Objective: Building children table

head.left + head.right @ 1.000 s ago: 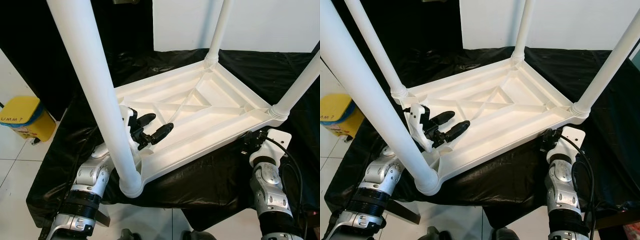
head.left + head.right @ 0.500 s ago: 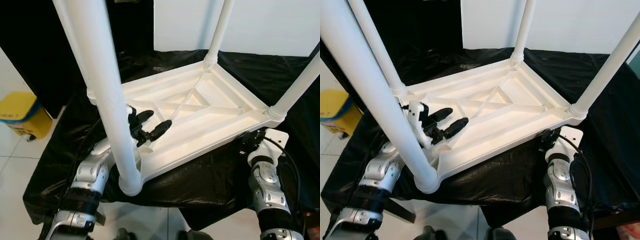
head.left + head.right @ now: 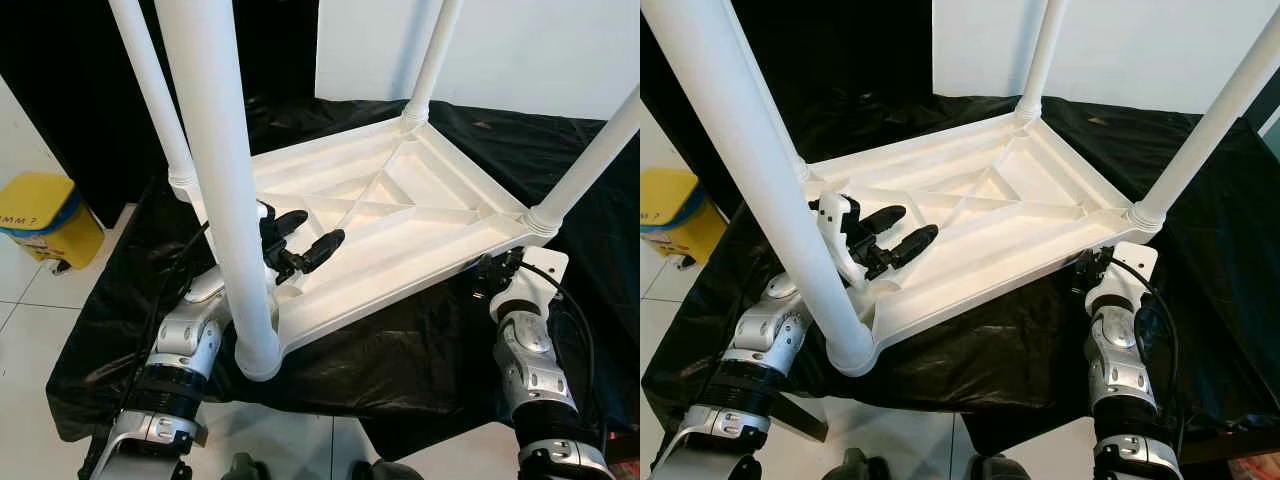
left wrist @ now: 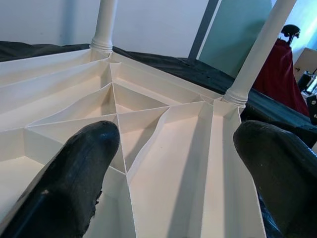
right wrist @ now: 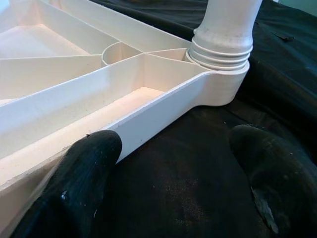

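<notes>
From the head views the upturned white table [image 3: 400, 215] lies legs-up on black cloth [image 3: 420, 340], the left gripper [image 3: 300, 245] spread and empty over its 9 o'clock ribs; the right wrist view shows the right gripper [image 5: 173, 188] parted, empty, beside the corner leg [image 5: 225, 29].

— From where is the scene viewed?
— From the head, forward and down onto the upturned table [image 3: 400, 215]; both eye views share it.
— And the wrists?
— Close views are taken along each gripper's fingers at the ribbed underside.
</notes>
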Controlling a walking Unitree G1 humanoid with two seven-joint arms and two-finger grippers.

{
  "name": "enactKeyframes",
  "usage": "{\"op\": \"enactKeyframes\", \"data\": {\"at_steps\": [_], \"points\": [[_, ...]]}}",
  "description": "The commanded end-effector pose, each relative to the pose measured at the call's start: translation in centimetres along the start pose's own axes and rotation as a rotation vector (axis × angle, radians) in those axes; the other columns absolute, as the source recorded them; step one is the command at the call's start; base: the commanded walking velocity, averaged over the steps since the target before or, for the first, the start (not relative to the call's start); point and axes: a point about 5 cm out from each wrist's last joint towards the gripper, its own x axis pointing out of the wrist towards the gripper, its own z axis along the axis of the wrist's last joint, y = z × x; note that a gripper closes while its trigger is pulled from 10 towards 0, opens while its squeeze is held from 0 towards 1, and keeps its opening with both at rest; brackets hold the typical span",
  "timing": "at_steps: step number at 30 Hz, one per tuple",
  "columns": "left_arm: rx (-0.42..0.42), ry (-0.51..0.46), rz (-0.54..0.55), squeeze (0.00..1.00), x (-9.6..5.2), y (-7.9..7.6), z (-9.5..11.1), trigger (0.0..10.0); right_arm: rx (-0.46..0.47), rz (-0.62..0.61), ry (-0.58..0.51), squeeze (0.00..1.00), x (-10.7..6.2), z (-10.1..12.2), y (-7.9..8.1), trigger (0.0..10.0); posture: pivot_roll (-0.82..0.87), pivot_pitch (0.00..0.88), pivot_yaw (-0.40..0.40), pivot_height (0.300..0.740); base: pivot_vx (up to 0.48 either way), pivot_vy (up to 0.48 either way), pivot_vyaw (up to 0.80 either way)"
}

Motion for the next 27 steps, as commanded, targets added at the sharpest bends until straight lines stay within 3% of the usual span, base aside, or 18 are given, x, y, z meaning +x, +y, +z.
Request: {"op": "enactKeyframes", "data": {"at_steps": [1, 27], "points": [[-0.005, 0.003, -0.012, 0.00, -0.02, -0.31, -0.54, 10.0, -0.006, 0.046, -0.045, 0.00, -0.13, 0.54, 0.59, 10.0, 0.03, 0.104, -0.073, 0.740, 0.000, 0.000, 0.00], [-0.020, -0.011, 0.001, 0.00, -0.05, -0.12, -0.98, 10.0, -0.023, 0.036, -0.060, 0.00, -0.19, 0.63, -0.20, 10.0, -0.05, 0.061, -0.065, 0.740, 0.000, 0.000, 0.00]]}}
